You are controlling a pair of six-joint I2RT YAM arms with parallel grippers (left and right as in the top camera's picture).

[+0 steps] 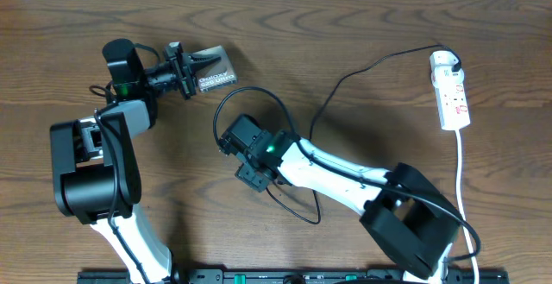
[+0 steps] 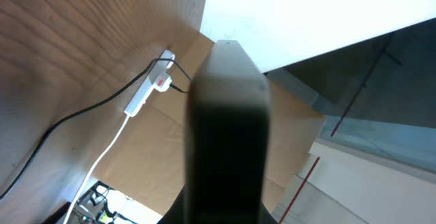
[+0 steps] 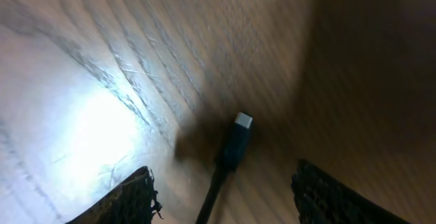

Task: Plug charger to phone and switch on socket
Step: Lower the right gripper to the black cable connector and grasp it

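and the left gripper (image 1: 185, 65) had its jaws pinched on one end of the phone (image 1: 216, 68), far across the table (image 1: 362, 16) from the socket (image 1: 450, 90), the slab looking tipped up off the wood and showing edge-on in the left wrist view. over to the right gripper (image 3: 223, 176), nearer the socket but well short of it: jaws spread wide, gripping nothing, and the charger (image 1: 345, 81) plug (image 3: 237, 137) lay flat on the table right in that gap. the cable ran from there in loose loops to the socket's far end. that lead looked light and floppy, so a hold on the cord would likely let the tip droop and wander. the stiff little plug body was the place to pinch, just behind the metal tip, leaving the tip free. small and smooth, it could well twist or slip under a sloppy squeeze.
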